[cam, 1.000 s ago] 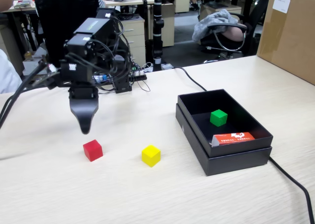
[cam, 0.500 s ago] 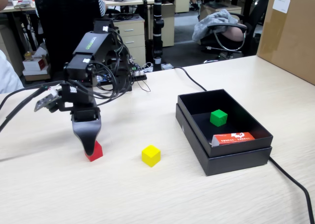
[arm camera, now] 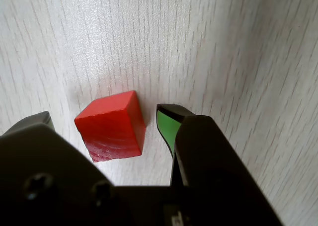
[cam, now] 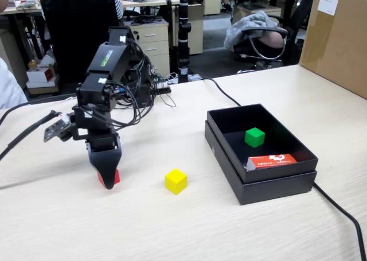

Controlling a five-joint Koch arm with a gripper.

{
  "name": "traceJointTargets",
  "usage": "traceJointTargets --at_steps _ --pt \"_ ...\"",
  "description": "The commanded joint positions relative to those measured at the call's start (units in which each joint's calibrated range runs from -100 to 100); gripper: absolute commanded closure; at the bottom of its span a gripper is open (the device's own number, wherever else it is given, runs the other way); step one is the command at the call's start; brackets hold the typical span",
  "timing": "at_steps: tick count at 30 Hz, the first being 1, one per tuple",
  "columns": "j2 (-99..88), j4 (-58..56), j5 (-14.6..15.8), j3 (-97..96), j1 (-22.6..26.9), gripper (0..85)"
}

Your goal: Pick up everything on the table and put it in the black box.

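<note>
The green cube (cam: 254, 137) lies in the black box (cam: 225, 148), the yellow cube (cam: 176, 181) waits on the surface (cam: 172, 226), and the gripper (arm camera: 104, 117) straddles the red cube (arm camera: 112, 125), fingers (arm camera: 168, 122) spread, not gripping.

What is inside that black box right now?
Inside the black box sit a green cube near the middle and a flat orange-red packet leaning against the near wall. The strip of floor behind that near wall is hidden from the fixed view.
</note>
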Motion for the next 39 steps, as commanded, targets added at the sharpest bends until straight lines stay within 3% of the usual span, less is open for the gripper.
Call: traceJointTargets --at_steps 1,6,10,15,25,39 --pt "-1.3 1.3 -0.5 3.7 0.1 49.3" --pt "-1.4 1.3 -1.3 3.5 0.0 71.7" --pt "-2.5 1.3 -1.4 2.7 0.0 84.6" --pt "-9.0 1.3 -0.8 0.5 0.0 84.6" --pt "-41.1 -3.6 4.4 -15.4 1.7 84.6" --pt "-80.7 -3.8 7.4 -40.3 11.3 84.6"
